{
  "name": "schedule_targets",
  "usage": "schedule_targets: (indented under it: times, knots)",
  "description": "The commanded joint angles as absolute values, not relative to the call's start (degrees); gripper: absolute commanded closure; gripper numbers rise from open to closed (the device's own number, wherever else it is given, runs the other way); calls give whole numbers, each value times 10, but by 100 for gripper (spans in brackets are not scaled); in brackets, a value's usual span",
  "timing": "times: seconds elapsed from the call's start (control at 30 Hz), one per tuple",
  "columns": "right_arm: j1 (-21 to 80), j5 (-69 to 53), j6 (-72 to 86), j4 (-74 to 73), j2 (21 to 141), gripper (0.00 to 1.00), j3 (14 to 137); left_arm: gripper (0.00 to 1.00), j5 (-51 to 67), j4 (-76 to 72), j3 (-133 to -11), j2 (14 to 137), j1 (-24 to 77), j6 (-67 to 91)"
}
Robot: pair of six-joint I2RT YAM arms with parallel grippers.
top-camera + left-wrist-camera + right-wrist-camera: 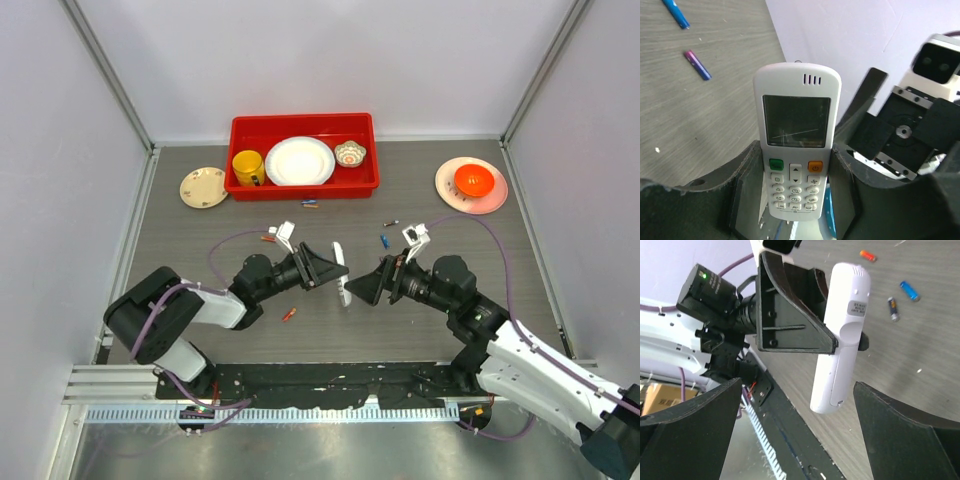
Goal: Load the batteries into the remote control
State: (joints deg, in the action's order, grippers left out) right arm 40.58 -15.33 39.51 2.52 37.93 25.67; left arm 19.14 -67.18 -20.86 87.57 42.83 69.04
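The table (170,245) carries two arms, left (200,305) and right (470,305), whose grippers meet near its centre. One red bin (300,118) sits at 12 o'clock, holding one yellow mug (248,167), one white plate (300,160) and one small bowl (350,153). A small plate (204,187) lies at 10 o'clock. A pink plate (497,198) carrying an orange bowl (473,180) lies at 2 o'clock. That makes three plates and two bowls.

The one remote (342,274) is at centre, clamped around its keypad end in the left gripper (332,268), with the buttons facing that arm. Its long axis runs 12 to 6 o'clock, square across the line between the grippers. The right gripper (366,281) has its jaws wide apart and empty. The remote lies just beside it at 9 o'clock, with its back turned toward it. The right arm looks like the free one for the next move. The back cover is on.

The batteries (384,240) lie loose on the table, and I count six marks. From the remote:
- a blue one at 1 o'clock
- a dark one (390,223) just beyond the blue
- two (309,203) at 11 o'clock by the bin, lying together
- an orange one (268,238) at 10 o'clock
- an orange-red one (289,314) at 8 o'clock
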Motion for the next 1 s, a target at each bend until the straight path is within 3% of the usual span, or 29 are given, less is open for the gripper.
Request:
schedule_targets:
  times: [0.0,0.6,0.8,0.97]
  knots:
    - [400,-233,432,112,394,2,238,100,245,-886,-225,862,426,716]
    - [315,-353,541,315,437,7,158,100,308,-886,-265,843,425,736]
    - [307,-386,612,451,475,7,129,100,308,-886,-271,839,426,741]
    - [308,-409,620,483,506,12,132,100,307,-885,-282,840,426,745]
